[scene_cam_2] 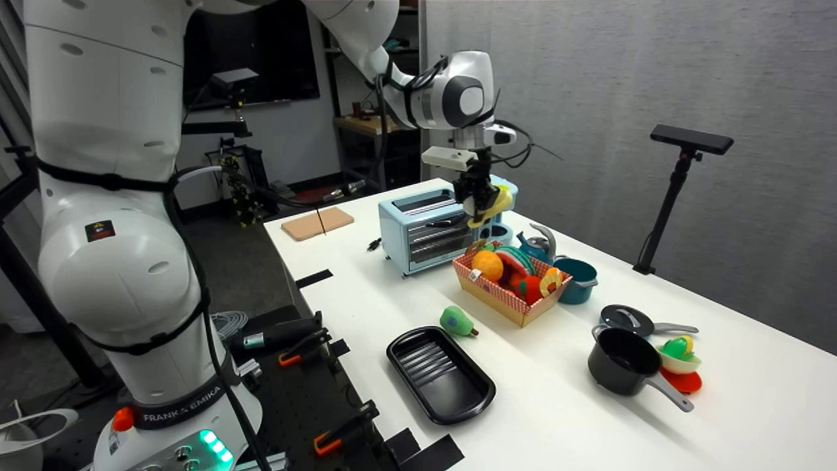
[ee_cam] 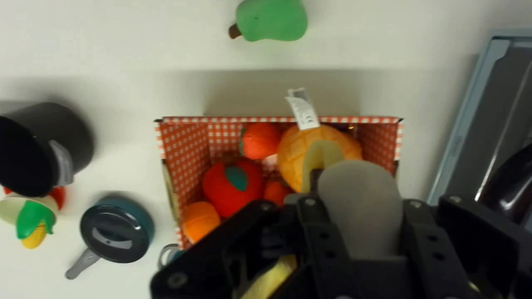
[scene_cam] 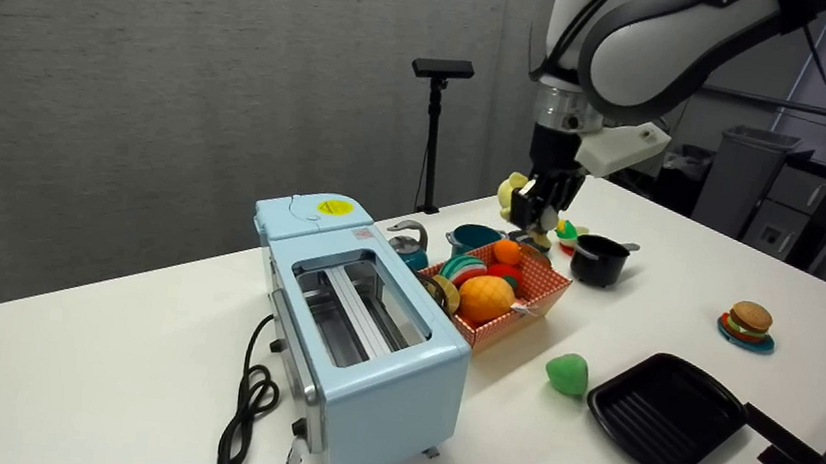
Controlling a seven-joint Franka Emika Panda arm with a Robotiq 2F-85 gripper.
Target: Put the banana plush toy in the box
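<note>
The white worktop (scene_cam: 87, 381) spreads out below the fingers (scene_cam_2: 480, 191), and the light-blue toaster (scene_cam: 395, 411) stands lower, to one side of them. The orange-red box (scene_cam_2: 490, 297) sits beneath them, squarely or not I can't tell. The banana plush toy (scene_cam_2: 501, 202) hangs in mid-air, the fingers clamped on it, so grasp and lift look done. What's left, I'd judge, is lowering it onto the toy fruit (scene_cam_2: 516, 282) inside and letting go.

Bright light washes over the white table (scene_cam: 87, 381); the far bin (scene_cam: 741, 178) is dim. In the wrist view, a soft shadow borders the box (ee_cam: 183, 153), and the near grey fingertip (ee_cam: 360, 207) is blurred.
</note>
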